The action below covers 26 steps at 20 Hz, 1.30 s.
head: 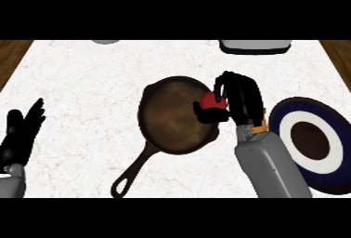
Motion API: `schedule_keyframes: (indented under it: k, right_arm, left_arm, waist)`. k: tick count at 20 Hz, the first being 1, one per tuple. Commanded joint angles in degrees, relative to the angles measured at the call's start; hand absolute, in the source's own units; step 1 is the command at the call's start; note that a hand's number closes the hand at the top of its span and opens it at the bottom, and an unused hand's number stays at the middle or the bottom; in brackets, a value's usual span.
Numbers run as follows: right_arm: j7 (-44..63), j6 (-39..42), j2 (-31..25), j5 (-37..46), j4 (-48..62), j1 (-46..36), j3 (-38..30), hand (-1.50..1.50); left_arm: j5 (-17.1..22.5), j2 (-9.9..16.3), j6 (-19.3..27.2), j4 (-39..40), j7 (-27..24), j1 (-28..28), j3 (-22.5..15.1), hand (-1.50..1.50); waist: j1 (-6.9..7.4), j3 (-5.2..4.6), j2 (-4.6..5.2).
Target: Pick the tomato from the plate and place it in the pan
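A dark brown pan (175, 116) lies in the middle of the white counter, its handle pointing toward the lower left. My right hand (237, 97) hovers over the pan's right rim with fingers and thumb curled round the red tomato (211, 100), which shows only in part. A round plate (312, 139) with a dark blue rim, a white ring and a brown centre sits at the right, beside my right forearm, with nothing on it. At the left edge my left hand (21, 135) rests open, fingers up.
A grey-white object (255, 45) stands at the counter's far edge, right of centre. A small grey item (106, 41) shows at the far edge, left of centre. Wooden strips border the counter at both upper corners.
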Motion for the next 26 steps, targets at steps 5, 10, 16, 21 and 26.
schedule_keyframes:
  k: [5,10,16,21,26]
  right_arm:
    - [1.4,-9.9,1.6,-4.7,23.0,-13.1,1.9,1.5]
    - [-3.1,-19.1,1.6,-14.5,38.0,-17.4,6.3,1.5]
    - [-14.0,-23.3,1.6,-29.3,45.9,-18.3,5.3,1.5]
    - [-16.5,-22.5,1.6,-39.1,51.4,-22.6,8.9,-1.5]
    - [-22.0,-27.7,1.6,-45.2,52.9,-23.3,10.9,-1.5]
  left_arm:
    - [-1.3,-1.4,0.3,-1.3,3.8,-3.0,-0.6,0.0]
    - [-1.7,-1.5,-0.3,-0.7,2.8,-4.6,-0.9,0.0]
    - [-1.9,-2.3,-1.6,-0.2,0.4,-3.8,-2.2,0.0]
    - [-3.7,-3.0,-1.3,3.2,-1.2,-6.0,-3.4,0.0]
    - [-3.1,-3.1,-2.0,4.6,-0.6,-8.3,-3.0,0.0]
  waist:
    - [1.53,0.11,0.55]
    - [2.88,0.13,0.99]
    - [5.16,0.24,1.58]
    - [5.88,0.21,1.83]
    - [6.57,0.22,2.11]
